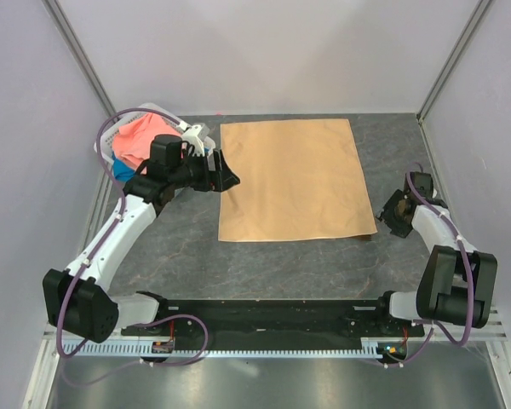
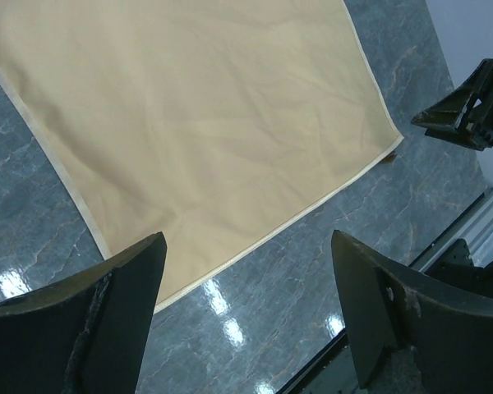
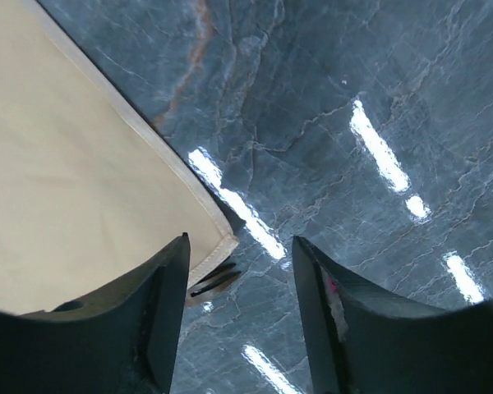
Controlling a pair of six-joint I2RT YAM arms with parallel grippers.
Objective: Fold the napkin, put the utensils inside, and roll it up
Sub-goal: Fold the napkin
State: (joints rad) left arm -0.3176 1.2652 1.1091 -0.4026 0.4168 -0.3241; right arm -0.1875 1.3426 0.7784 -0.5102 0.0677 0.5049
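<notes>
the peach-gold napkin is spread flat on a glossy, dark marbled worktop. the left pincer is released at its left edge. the right pincer is released and empty by its near right corner, where the fork peeks out. for a clean fold, both corners are best pinched evenly. pale walls enclose the space.

Nothing written can be read in any of the three views: no label, brand, number or sign. The napkin is plain cloth without print, and the worktop shows only its marbled grey pattern. The small orange parts on the rail at the lower edge of the top view are too small to tell whether they carry any marking.
</notes>
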